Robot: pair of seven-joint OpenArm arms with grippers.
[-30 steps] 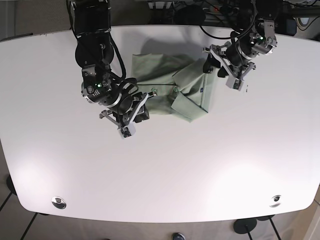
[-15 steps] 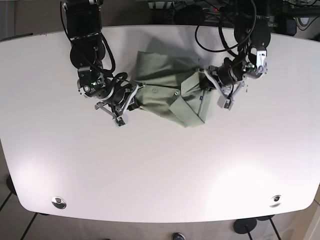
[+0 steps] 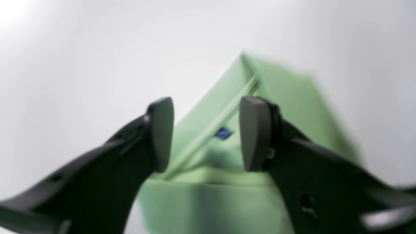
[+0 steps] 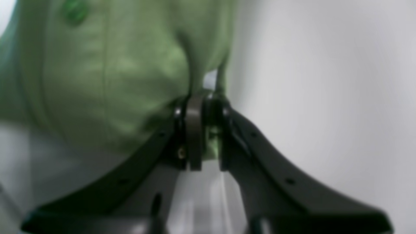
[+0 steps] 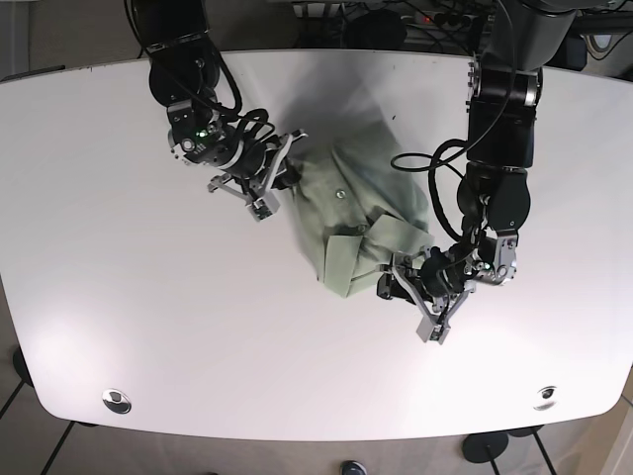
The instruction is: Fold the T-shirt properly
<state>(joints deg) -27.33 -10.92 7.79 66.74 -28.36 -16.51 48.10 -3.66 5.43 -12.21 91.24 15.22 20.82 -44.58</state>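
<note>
The light green T-shirt (image 5: 361, 203) lies bunched in the middle of the white table (image 5: 148, 327), with a folded flap toward the front. My right gripper (image 5: 289, 170) is at the shirt's left edge; the right wrist view shows it (image 4: 201, 130) shut on a pinch of the green fabric (image 4: 113, 71). My left gripper (image 5: 394, 282) is at the shirt's front right corner. In the left wrist view it (image 3: 208, 133) is open, with the shirt (image 3: 286, 97) and its small blue label (image 3: 224, 132) showing between the fingers.
Two round metal fittings (image 5: 117, 400) (image 5: 545, 397) sit near the table's front corners. Cables and equipment (image 5: 396, 15) run behind the back edge. The table's curved front edge is close to the floor stands.
The left arm swung from the back right to the shirt's front right corner. The right gripper moved toward the back with the fabric. The shirt bunched up and turned.
</note>
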